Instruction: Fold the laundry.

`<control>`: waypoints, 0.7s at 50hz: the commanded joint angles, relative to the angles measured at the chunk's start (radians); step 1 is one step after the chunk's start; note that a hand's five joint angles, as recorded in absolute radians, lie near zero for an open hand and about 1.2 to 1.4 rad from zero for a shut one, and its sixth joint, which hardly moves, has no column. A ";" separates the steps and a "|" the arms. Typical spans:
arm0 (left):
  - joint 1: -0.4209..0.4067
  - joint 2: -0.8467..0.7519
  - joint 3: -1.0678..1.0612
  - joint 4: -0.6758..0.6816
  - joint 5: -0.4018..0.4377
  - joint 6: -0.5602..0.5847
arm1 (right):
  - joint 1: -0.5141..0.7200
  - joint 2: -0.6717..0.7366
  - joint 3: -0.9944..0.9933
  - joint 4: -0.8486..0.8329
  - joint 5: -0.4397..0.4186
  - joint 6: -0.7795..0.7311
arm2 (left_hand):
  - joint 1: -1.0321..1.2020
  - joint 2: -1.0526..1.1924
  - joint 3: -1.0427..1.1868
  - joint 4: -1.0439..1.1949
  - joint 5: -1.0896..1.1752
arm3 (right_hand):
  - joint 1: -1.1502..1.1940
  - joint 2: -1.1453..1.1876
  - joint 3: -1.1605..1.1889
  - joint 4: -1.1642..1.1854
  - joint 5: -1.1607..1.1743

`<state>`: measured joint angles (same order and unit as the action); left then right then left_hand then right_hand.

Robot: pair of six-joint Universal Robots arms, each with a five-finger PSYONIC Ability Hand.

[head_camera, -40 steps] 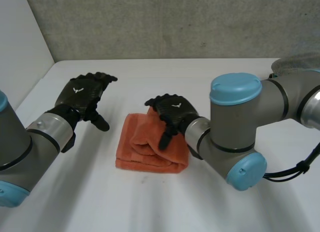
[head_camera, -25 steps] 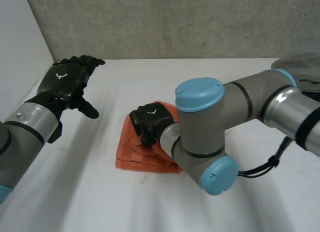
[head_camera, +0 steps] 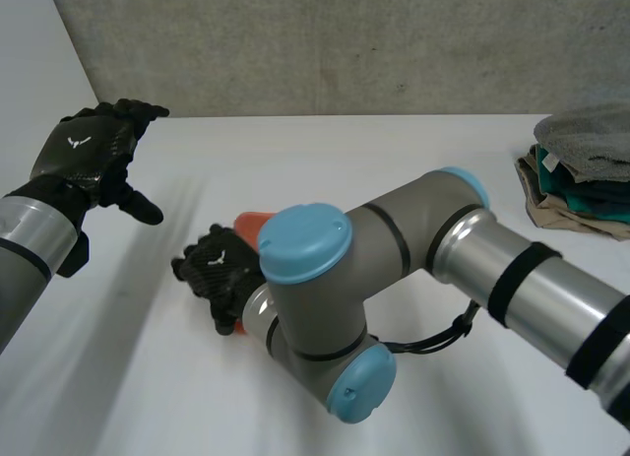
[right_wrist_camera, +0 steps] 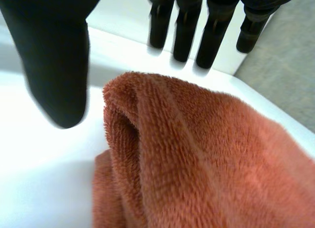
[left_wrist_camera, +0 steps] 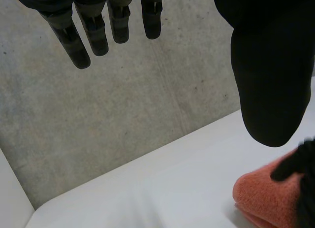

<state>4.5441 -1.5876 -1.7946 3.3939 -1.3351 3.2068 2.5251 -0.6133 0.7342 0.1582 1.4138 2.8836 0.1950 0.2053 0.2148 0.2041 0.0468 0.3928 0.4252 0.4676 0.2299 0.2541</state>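
- Two black hands in the head view, both open, at a white table (head_camera: 325,146).
- At upper left of the head view: left hand (head_camera: 87,156), raised off the table, fingers straight and spread, thumb jutting toward the middle of the frame, nothing held.
- In the left wrist view: straight fingers (left_wrist_camera: 93,33) and thumb (left_wrist_camera: 270,75) wide apart against a grey concrete wall (left_wrist_camera: 147,100), nothing between them.
- Left of centre in the head view: right hand (head_camera: 219,274), low at the table, back facing up, just at the left end of the orange towel (head_camera: 250,224).
- Of the towel there, just a small rounded bit showing at the hand's upper right, the rest hidden behind the right arm (head_camera: 325,308), bent across the centre of the frame with a light-blue cap on top.
- In the right wrist view: fingers (right_wrist_camera: 214,36) straight, thumb (right_wrist_camera: 54,65) set apart, none curled round the cloth. Folded towel (right_wrist_camera: 197,154) lying on the table under the palm, its rounded fold end between thumb and fingers.
- Cannot tell whether the palm touches the towel.
- In the left wrist view too: one folded end of the towel (left_wrist_camera: 261,196) beyond the thumb, a dark fingertip (left_wrist_camera: 295,164) of the right hand overlapping it.
- At the right edge of the head view, well apart from the towel: a stack of folded clothes (head_camera: 576,175), grey on top, green and tan below.
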 commanded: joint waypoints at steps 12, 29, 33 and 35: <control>-0.143 -0.231 0.318 -0.155 -0.003 -0.036 | -0.288 -0.335 0.344 0.043 0.076 0.296 | -0.020 -0.031 -0.040 -0.030 -0.047 | -0.218 -0.251 -0.293 -0.055 -0.254; -0.228 -0.653 0.548 -0.496 -0.059 0.180 | -0.242 -0.062 0.148 0.158 0.157 0.401 | -0.020 -0.031 -0.040 -0.030 -0.047 | -0.218 -0.251 -0.293 -0.055 -0.254; -0.221 -0.660 0.534 -0.501 -0.061 0.177 | -0.246 -0.069 0.162 0.129 0.185 0.335 | -0.020 -0.031 -0.040 -0.030 -0.047 | -0.218 -0.251 -0.293 -0.055 -0.254; -0.217 -0.652 0.525 -0.499 -0.061 0.177 | -0.246 -0.082 0.171 0.121 0.186 0.307 | -0.020 -0.031 -0.040 -0.030 -0.047 | -0.218 -0.251 -0.293 -0.055 -0.254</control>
<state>4.3118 -2.2452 -1.2462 2.8862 -1.3825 3.3893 2.2838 -0.6750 0.8804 0.3139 1.5672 3.2759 0.1950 0.2053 0.2148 0.2041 0.0467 0.2248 0.2088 0.2100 0.2105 0.0445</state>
